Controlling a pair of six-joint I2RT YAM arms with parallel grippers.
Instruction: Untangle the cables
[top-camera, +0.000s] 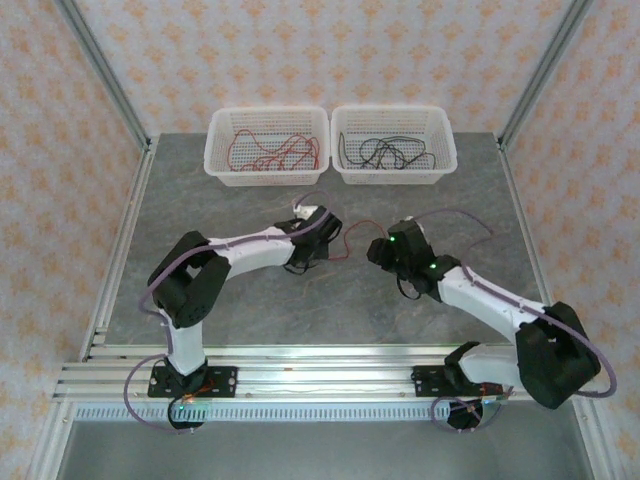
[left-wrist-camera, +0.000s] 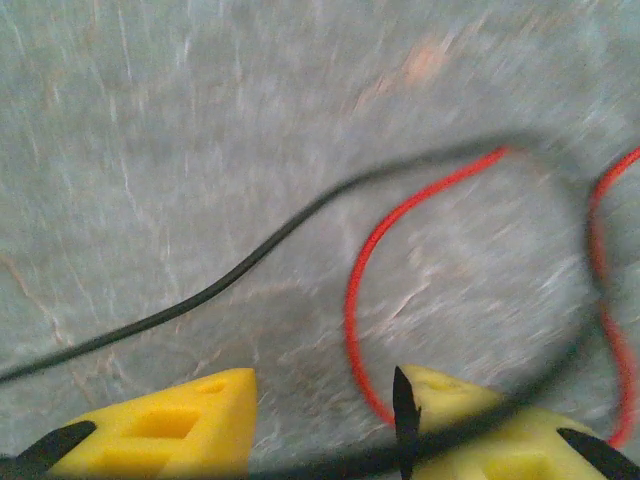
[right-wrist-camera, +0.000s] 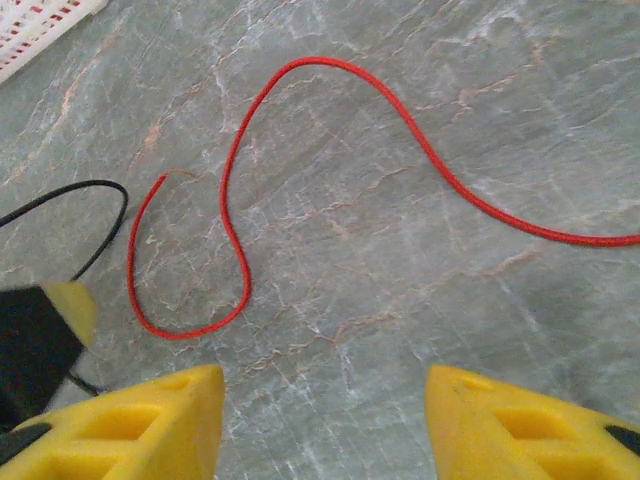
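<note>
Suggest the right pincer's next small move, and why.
Probably ease the right pincer down and forward onto the red cable: its fingers stand apart and empty, and that strand lies loose on the table just ahead, beside the black cable.

The black cable (left-wrist-camera: 250, 262) blurs across the left jaws.
</note>
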